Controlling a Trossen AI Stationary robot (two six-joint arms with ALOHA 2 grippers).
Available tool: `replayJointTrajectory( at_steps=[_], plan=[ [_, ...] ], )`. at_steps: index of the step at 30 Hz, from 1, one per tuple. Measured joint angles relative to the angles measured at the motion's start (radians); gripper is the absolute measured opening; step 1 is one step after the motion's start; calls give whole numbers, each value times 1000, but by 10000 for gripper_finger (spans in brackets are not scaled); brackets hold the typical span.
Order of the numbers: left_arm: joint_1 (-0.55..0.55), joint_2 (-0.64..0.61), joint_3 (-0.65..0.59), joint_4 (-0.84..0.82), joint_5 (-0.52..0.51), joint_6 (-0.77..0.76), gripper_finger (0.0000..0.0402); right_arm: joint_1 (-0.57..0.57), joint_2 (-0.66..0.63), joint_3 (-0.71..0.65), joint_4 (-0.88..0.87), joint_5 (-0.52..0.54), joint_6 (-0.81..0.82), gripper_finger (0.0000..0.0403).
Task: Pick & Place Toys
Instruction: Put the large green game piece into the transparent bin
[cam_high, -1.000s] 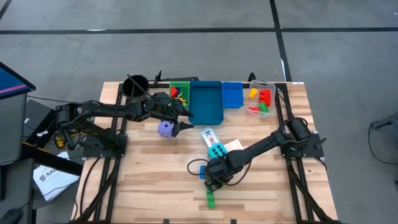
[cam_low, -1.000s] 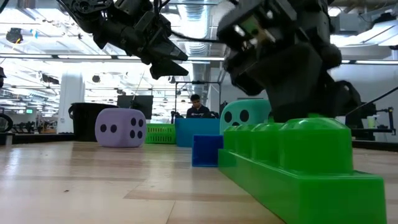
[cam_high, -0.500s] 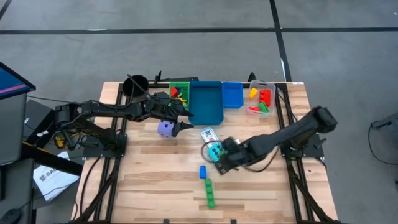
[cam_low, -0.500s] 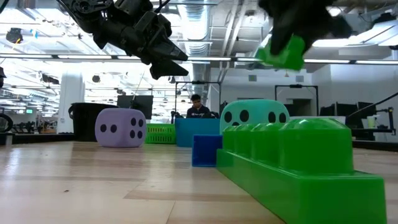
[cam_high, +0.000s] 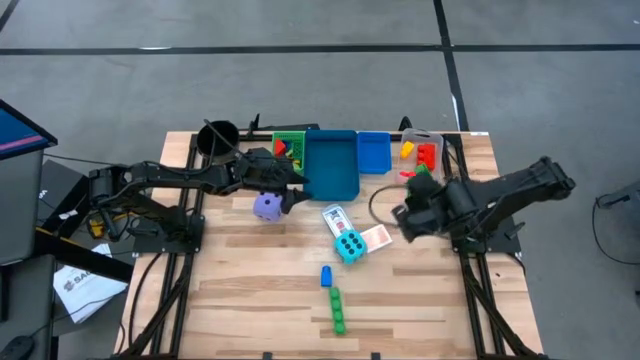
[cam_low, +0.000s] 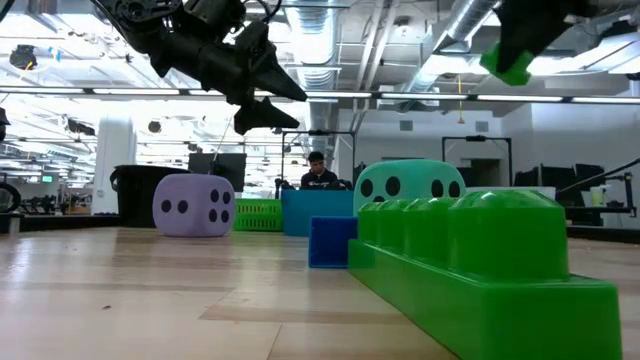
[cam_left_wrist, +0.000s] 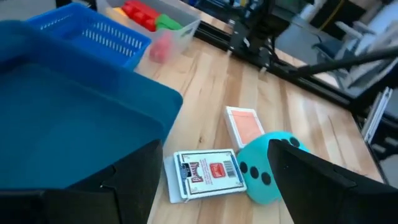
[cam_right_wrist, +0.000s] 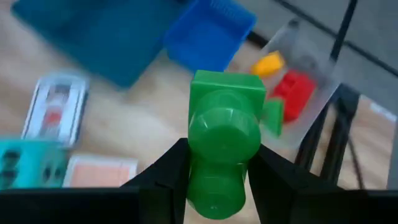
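Sorting half done, one green brick in the air.

Right gripper (cam_right_wrist: 214, 171) is clamped on a small green brick (cam_right_wrist: 225, 140) at about 3 o'clock on the table (cam_high: 250, 290), near the clear bin (cam_high: 421, 160) that already holds red, yellow and green pieces. Left gripper (cam_high: 290, 194), fingers apart and empty, hovers at 10 o'clock beside the purple die (cam_high: 266, 207). Left on the wood: cyan die (cam_high: 349, 245), card box (cam_high: 334, 217), loose card (cam_high: 375, 238), blue brick (cam_high: 326, 276), long green brick (cam_high: 338, 309). Card box printing is unreadable.
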Motion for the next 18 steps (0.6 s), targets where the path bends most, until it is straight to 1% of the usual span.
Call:
replayJointTrajectory(
  at_steps=[2, 5, 7, 10, 12, 15, 18],
  plan=[
    [0, 0, 0, 0, -25, -50, 285, -49, -52, -40, 29, 53, -56, 126],
    [-5, 0, 0, 0, -89, -121, 285, -146, -151, -115, 59, 93, -109, 130],
    [-10, 0, 0, 1, -134, -166, 285, -219, -212, -177, 67, 103, -138, 132],
    [-19, 0, 0, 6, -182, -223, 285, -327, -306, -254, 137, 109, -197, 131],
    [-27, 0, 0, 5, -199, -230, 285, -397, -376, -304, 204, 106, -254, 131],
    [-39, 0, 0, 6, -218, -233, 285, -489, -449, -382, 368, 95, -384, 132],
    [-54, 0, 0, 6, -235, -275, 285, -593, -497, -465, 527, 9, -547, 133]
  ],
)
